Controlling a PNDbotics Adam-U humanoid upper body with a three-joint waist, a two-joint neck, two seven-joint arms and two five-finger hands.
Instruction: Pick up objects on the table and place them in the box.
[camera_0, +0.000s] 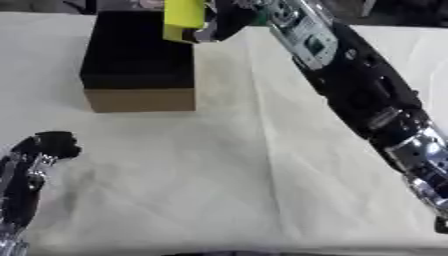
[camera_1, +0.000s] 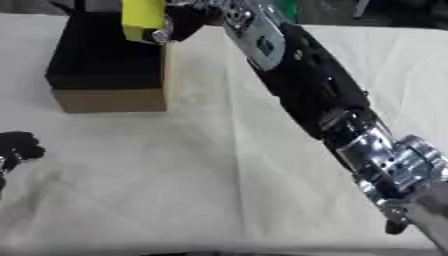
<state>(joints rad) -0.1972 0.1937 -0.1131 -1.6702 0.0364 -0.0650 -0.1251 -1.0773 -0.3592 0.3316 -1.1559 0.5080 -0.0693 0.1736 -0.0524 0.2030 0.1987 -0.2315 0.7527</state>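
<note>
I had the right hand (camera_0: 219, 22) curled round the yellow block (camera_0: 184, 17) over the box's (camera_0: 140, 97) right rim — placing step — needing only release; left hand (camera_0: 48, 145), well short of the box, part-open and empty.

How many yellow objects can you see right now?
1. The yellow object is held by the right hand over the box. Others may lie hidden inside the box.

Both eye views: head-mounted, looking steeply down at table (camera_0: 219, 175), close range. Shared: box (camera_0: 140, 65) far left, right arm (camera_1: 332, 115) crossing diagonally.
</note>
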